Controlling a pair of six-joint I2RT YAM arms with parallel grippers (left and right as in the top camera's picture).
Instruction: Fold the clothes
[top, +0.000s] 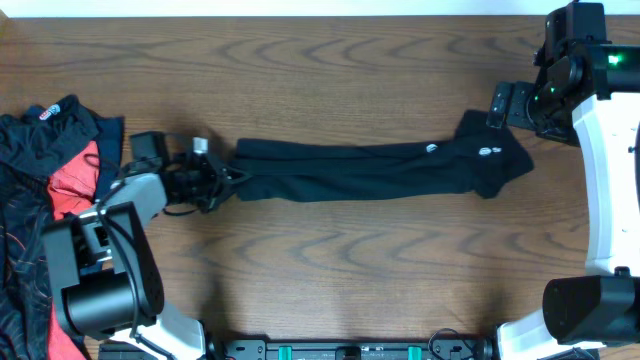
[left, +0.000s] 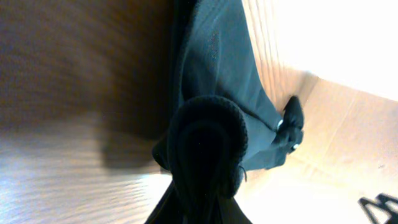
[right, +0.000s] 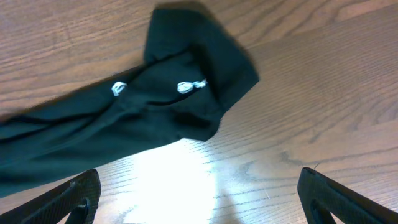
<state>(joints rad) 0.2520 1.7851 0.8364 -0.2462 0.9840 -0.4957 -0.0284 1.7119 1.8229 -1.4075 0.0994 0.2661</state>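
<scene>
Wood table (top: 350, 285): black shirt (top: 380, 170) stretched long, bunched, white logos; left gripper (top: 230, 178) pinching its end; right gripper (top: 503, 105) spread.

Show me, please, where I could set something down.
Bare wood: the far edge beyond the long black fabric garment, and the strip on its near side. Crowded: the left end, with heaped red and black clothes and the left tool.

Clothes pile (top: 30, 200) cut off by L edge; logo prints (right: 189, 87) unreadable.
</scene>
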